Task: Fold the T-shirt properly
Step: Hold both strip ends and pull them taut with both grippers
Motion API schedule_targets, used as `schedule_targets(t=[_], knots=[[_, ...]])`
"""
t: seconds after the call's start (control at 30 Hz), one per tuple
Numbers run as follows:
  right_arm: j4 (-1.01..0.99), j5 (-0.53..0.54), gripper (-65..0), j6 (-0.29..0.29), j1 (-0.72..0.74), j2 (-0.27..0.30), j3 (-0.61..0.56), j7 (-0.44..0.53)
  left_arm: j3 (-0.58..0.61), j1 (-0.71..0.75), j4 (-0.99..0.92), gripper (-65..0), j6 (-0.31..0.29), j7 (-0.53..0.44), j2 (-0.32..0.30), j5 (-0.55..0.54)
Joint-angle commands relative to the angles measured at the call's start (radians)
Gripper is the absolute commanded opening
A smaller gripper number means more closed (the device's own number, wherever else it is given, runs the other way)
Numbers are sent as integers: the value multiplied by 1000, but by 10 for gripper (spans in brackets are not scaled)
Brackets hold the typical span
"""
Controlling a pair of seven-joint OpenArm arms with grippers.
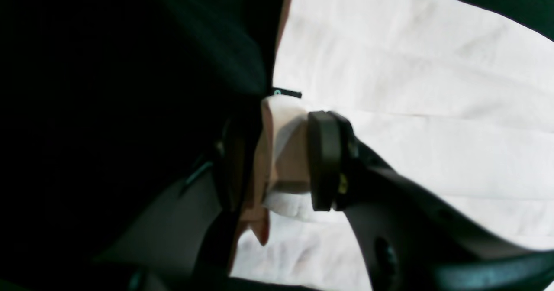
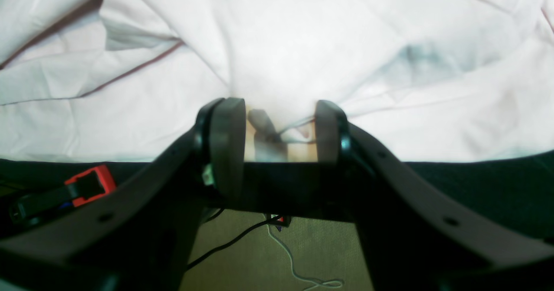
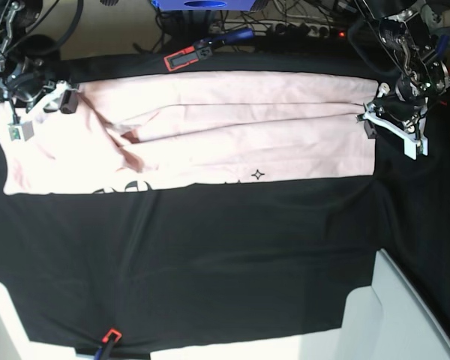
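A black table cloth [image 3: 210, 255] covers the surface, and the T-shirt [image 3: 210, 135] is spread across its far part as a long folded band. A bunched edge of pink fabric is seen between the parted fingers [image 1: 323, 161] of the left gripper [image 1: 281, 161]. A tuck of the hem is seen between the parted fingers [image 2: 225, 143] of the right gripper [image 2: 279, 141].

Robotics lab bench: black cloth [image 3: 210, 247] clamped [image 3: 181, 58] over table, cables and power strip [image 3: 304, 30] at far edge, two arms.
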Motion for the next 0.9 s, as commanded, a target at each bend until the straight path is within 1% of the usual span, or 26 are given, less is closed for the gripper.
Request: schedule_targets(t=[0.0, 0.1, 0.13, 0.2, 0.3, 0.33, 0.37, 0.47, 0.67, 0.87], knots=[[14, 11, -398, 7, 1, 11, 0, 13, -2, -5, 14, -401, -4, -15, -16, -9], [14, 11, -398, 7, 1, 11, 0, 13, -2, -6, 14, -400, -4, -15, -16, -9], [14, 11, -398, 7, 1, 11, 0, 13, -2, -8, 14, -386, -4, -15, -16, -9], [14, 11, -398, 7, 1, 11, 0, 13, -2, -8, 14, -319, -4, -15, -18, -9], [14, 11, -398, 7, 1, 11, 0, 13, -1, -5, 12, -175, -4, -15, -31, -10], [14, 11, -398, 7, 1, 11, 0, 13, -1, -6, 12, -139, -4, -15, -33, -10], [14, 11, -398, 9, 1, 11, 0, 13, -1, -6, 12, -124, -4, -15, -35, -14], [14, 11, -398, 9, 1, 11, 0, 13, -2, -15, -3, -124, -4, -15, -35, -14], [14, 11, -398, 9, 1, 11, 0, 13, -2, -74, -158, -123, -4, -15, -36, -10], [14, 11, -398, 9, 1, 11, 2, 13, 8, -80, -169, -128, -4, -16, -22, -15]])
